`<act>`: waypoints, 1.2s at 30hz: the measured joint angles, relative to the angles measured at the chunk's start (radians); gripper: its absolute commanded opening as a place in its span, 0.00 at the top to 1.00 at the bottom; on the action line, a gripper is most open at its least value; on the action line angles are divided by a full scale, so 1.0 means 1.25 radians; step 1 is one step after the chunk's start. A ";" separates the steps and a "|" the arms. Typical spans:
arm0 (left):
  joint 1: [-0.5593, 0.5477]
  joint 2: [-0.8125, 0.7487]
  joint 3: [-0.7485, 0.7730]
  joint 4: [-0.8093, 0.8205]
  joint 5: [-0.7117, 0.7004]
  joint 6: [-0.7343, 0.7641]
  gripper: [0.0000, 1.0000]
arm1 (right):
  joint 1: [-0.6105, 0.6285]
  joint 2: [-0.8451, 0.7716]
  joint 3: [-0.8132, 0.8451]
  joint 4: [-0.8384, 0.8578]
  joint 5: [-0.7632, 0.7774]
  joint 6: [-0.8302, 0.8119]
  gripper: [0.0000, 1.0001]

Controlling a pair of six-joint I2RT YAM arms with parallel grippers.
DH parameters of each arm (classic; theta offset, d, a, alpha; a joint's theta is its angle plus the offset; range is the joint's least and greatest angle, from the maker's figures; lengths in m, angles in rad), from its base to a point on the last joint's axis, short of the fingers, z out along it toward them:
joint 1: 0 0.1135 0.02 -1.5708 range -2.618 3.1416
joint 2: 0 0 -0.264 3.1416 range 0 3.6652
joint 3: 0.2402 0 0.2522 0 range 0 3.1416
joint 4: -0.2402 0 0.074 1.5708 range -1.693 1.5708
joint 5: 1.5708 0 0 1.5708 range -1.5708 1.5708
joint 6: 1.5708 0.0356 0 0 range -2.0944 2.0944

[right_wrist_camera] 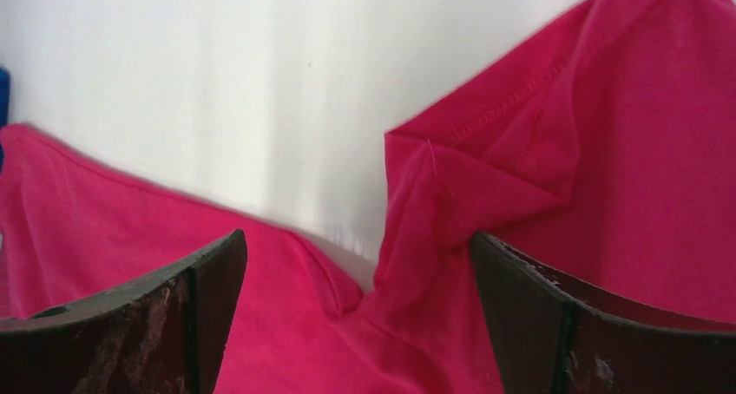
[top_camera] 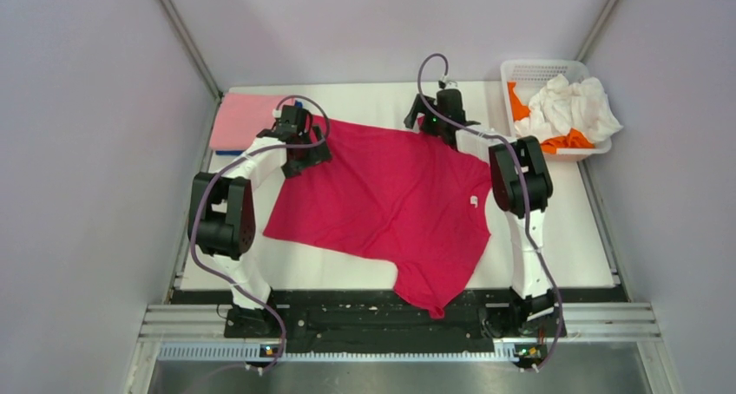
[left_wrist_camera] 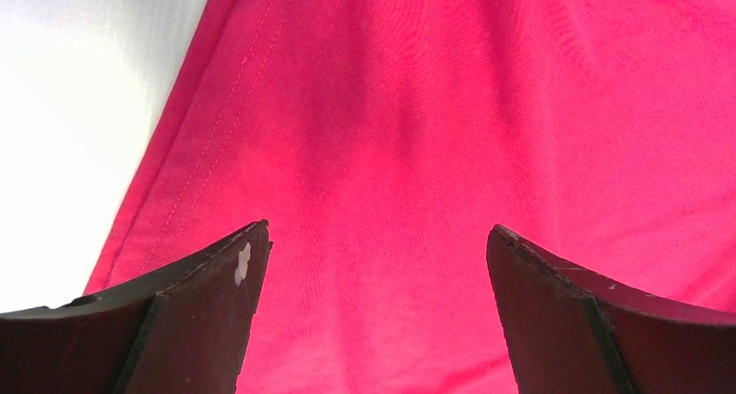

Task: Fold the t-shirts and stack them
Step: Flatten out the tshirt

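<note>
Shirt on the table: crimson t-shirt (top_camera: 382, 199) lies spread open and mostly flat across the middle of the white table (top_camera: 573, 238), collar side to the right, hem side to the left.
Neck label: small white label (top_camera: 474, 200) shows at the shirt's right edge.
Near sleeve: one sleeve runs past the near table edge, between the two arm bases.
Far sleeve: in the right wrist view this part is bunched, with a small fold turned over along a stitched edge.
Left gripper (left_wrist_camera: 377, 229): low over the shirt's far left corner, fingers spread wide with smooth red cloth between them and nothing pinched. The stitched hem runs just left of the left finger.
Right gripper (right_wrist_camera: 358, 235): at the shirt's far right corner, fingers wide apart and holding nothing. The bunched sleeve lies against the right finger, and bare table shows beyond the tips.
Pink t-shirt (top_camera: 243, 121): a flat folded rectangle in the far left corner, just beside the left gripper.
Blue cloth (top_camera: 227, 152): a thin sliver showing at the near edge of the pink one.
Basket (top_camera: 542, 64): white plastic mesh, far right corner, only a small gap from the red shirt.
Basket contents: a crumpled white t-shirt (top_camera: 568, 108) heaped on top of an orange t-shirt (top_camera: 519, 103), spilling over the right rim.
</note>
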 measured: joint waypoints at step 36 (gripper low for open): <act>0.001 0.169 0.239 -0.037 0.007 -0.007 0.01 | 0.039 -0.295 -0.208 -0.316 0.196 -0.028 0.01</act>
